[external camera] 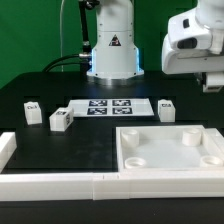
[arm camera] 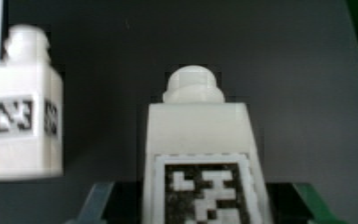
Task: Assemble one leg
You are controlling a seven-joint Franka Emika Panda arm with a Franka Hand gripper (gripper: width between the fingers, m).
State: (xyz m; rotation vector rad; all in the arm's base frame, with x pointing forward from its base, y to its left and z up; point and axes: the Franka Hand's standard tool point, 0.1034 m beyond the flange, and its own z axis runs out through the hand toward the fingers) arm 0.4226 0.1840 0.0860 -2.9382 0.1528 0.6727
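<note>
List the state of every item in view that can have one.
hand: closed on the held leg.
held leg: gripped, not in any socket.
loose legs: on the table, unattached.
square socketed panel: flat on the table, visible sockets empty.

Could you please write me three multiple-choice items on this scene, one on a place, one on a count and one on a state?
1. Where does the marker board lie?
A) on the tray
B) on the table, in front of the robot's base
C) on a shelf

2. How many legs stand on the table in the exterior view?
A) one
B) three
C) six

3. What is between the fingers of the gripper?
A) nothing
B) the tray
C) a held leg

Answers:
1 B, it lies flat below the base.
2 B, two at the exterior view's left, one at its right.
3 C, the wrist view shows it between the fingers.
</note>
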